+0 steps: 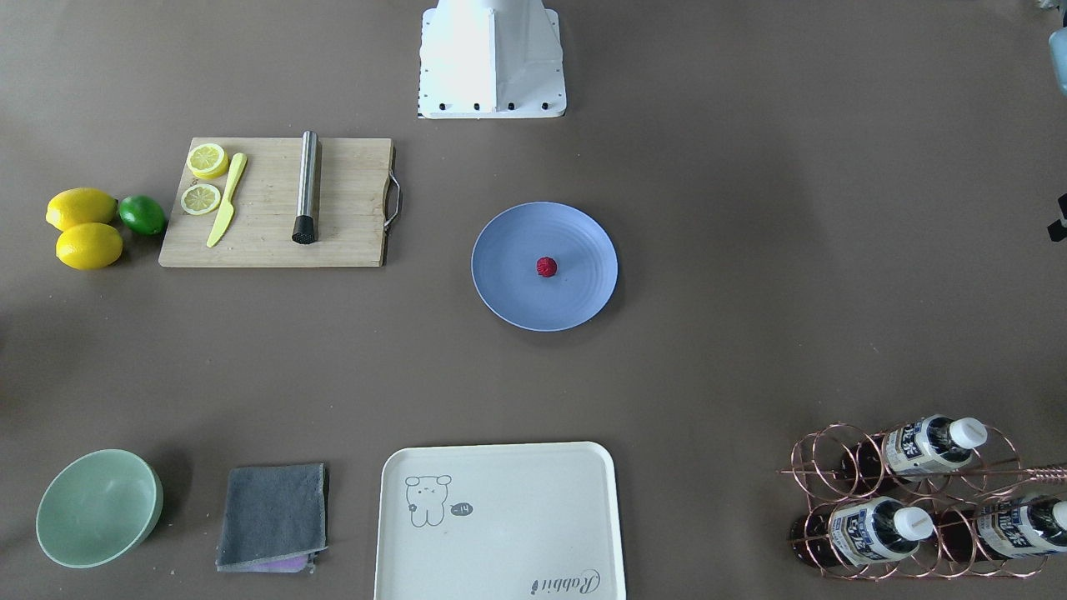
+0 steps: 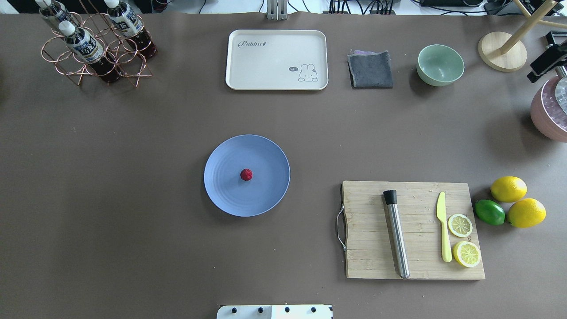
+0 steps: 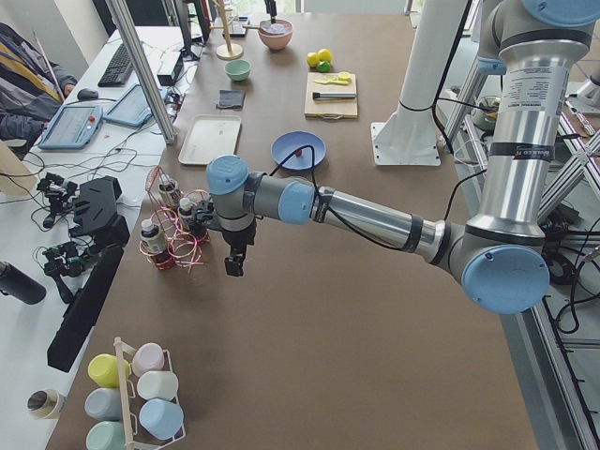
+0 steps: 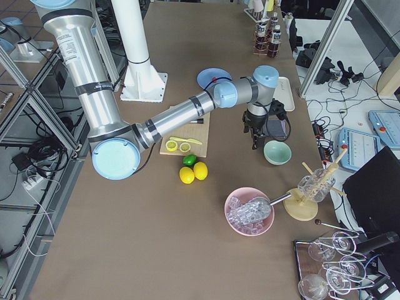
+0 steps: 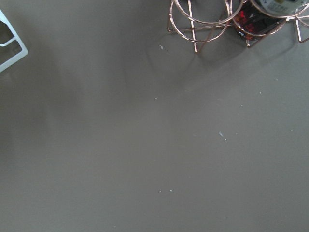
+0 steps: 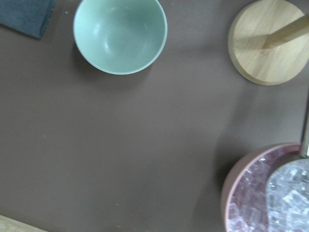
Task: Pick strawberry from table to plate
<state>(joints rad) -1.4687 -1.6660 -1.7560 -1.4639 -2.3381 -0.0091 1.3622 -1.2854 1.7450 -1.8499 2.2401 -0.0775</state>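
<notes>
Small dark-red bumpy strawberry (image 2: 246, 174) lies on round light-blue plate (image 2: 226, 195), centre of grey-brown worktop (image 2: 133, 177). Left claw (image 3: 233, 266), right claw (image 4: 254, 140) near opposite ends: both empty; open or closed cannot be told. Risk: a nudged plate rolls the berry off.

The strawberry (image 2: 246, 174) lies in the middle of the plate (image 2: 221, 195), at the centre of the table (image 2: 133, 177). Beyond the plate sits a tray (image 2: 277, 66); to the plate's right, nearer the robot, a cutting board (image 2: 367, 248).

Dark-red strawberry (image 2: 246, 174), light-blue ringed plate (image 2: 230, 195), grey-brown table (image 2: 133, 155).
</notes>
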